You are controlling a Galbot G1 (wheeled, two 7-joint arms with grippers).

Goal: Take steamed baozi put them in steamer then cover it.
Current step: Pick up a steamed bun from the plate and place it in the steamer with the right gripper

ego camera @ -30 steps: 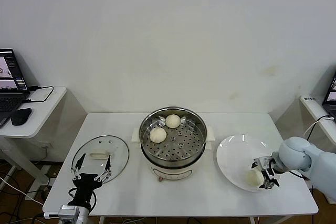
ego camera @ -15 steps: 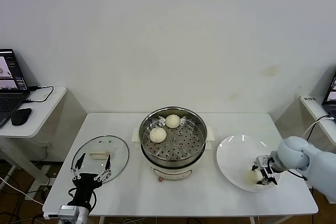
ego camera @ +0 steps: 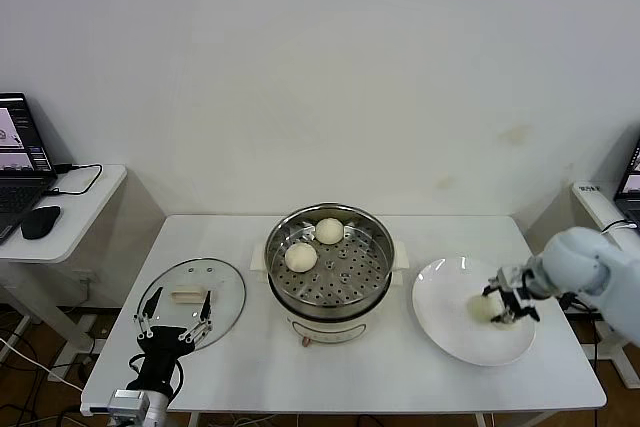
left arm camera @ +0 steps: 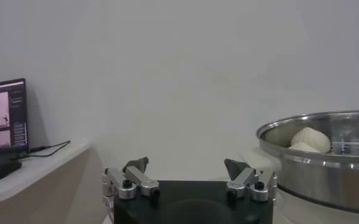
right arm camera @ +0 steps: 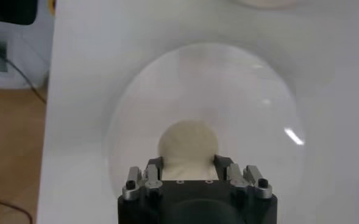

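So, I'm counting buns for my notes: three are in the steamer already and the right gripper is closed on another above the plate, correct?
Not quite: the head view shows two buns in the steamer, not three. The rest holds: the right gripper is closed on another bun above the plate.

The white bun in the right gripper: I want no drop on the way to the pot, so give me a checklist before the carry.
1. Right gripper closed on the round cream-white bun: ok.
2. Bun lifted clear of the flat white plate: ok.
3. Free room on the shiny steel steamer's perforated tray, beside its two buns: ok.
4. Round glass lid off the steamer: ok.
5. Left gripper open, parked by the lid, out of the path: ok.
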